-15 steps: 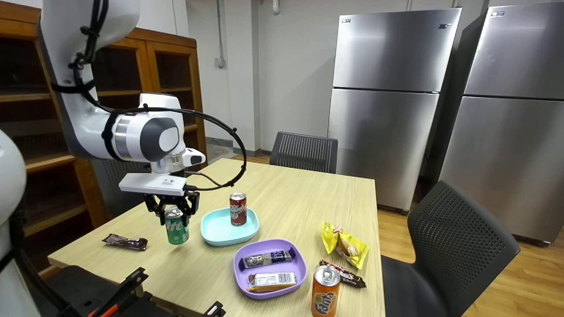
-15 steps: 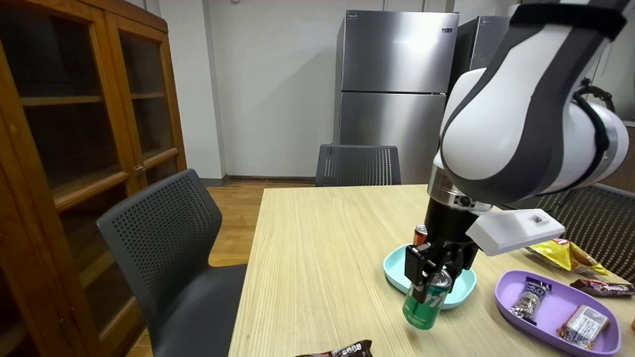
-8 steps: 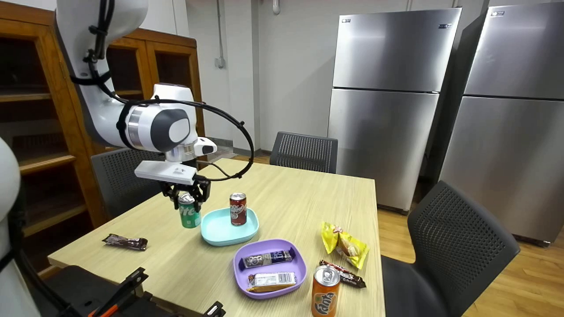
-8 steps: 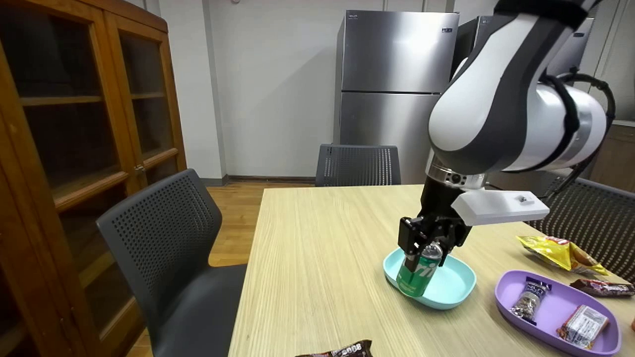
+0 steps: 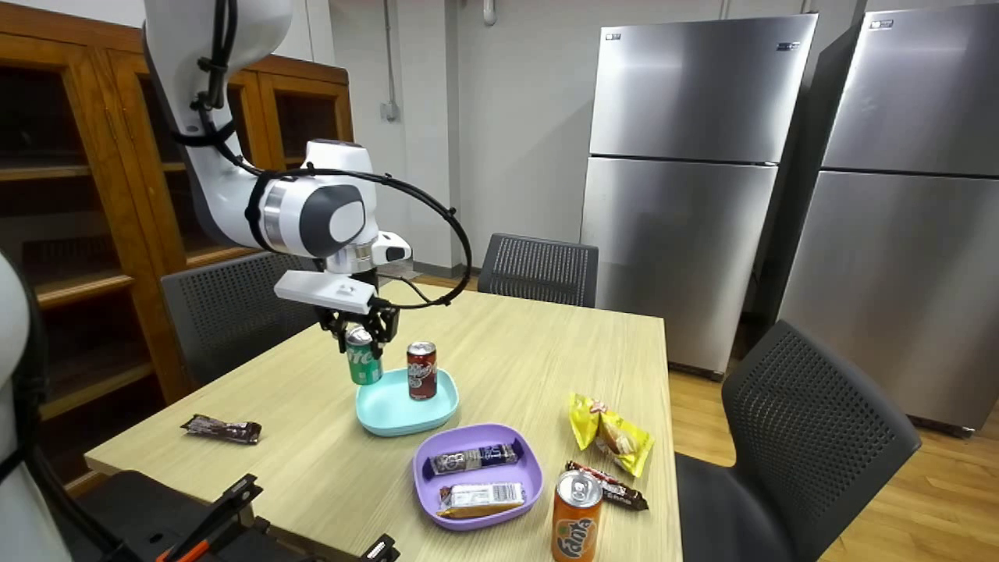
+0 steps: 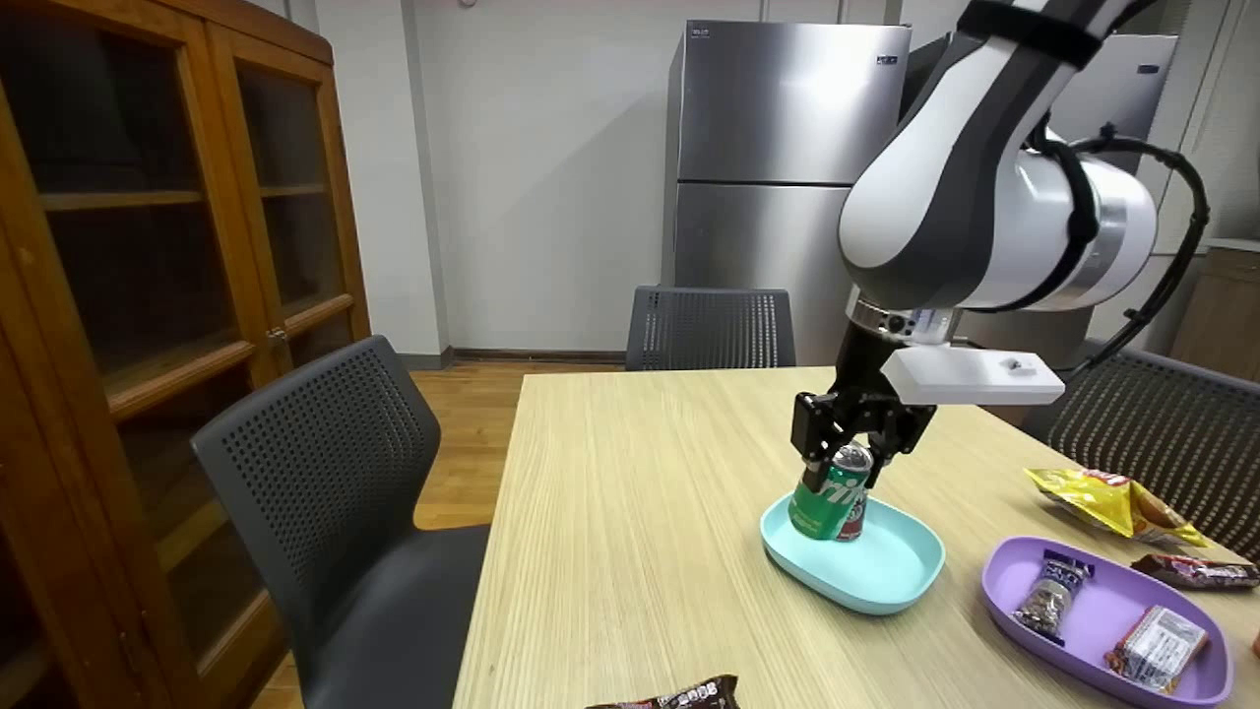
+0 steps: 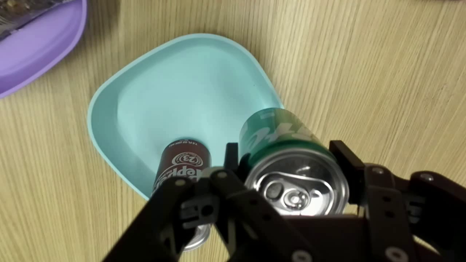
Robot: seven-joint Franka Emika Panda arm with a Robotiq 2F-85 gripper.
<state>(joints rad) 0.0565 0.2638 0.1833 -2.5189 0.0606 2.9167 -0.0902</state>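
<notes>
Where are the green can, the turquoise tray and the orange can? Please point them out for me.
Green can (image 6: 830,500): in an exterior view, on its printed side.
Turquoise tray (image 7: 182,91): in the wrist view, on its bare inner floor.
Orange can (image 5: 577,518): in an exterior view, on its printed side.

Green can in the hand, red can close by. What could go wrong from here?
1. Knock: in the wrist view the hand covers part of the dark red can; lowering or shifting might topple it.
2. Bad landing: there the green can overlaps the rim of the blue tray; released on that rim, it could tip.
3. Slip: the hand grips the green can near its top, so a bump low down might swing or loosen it.
</notes>
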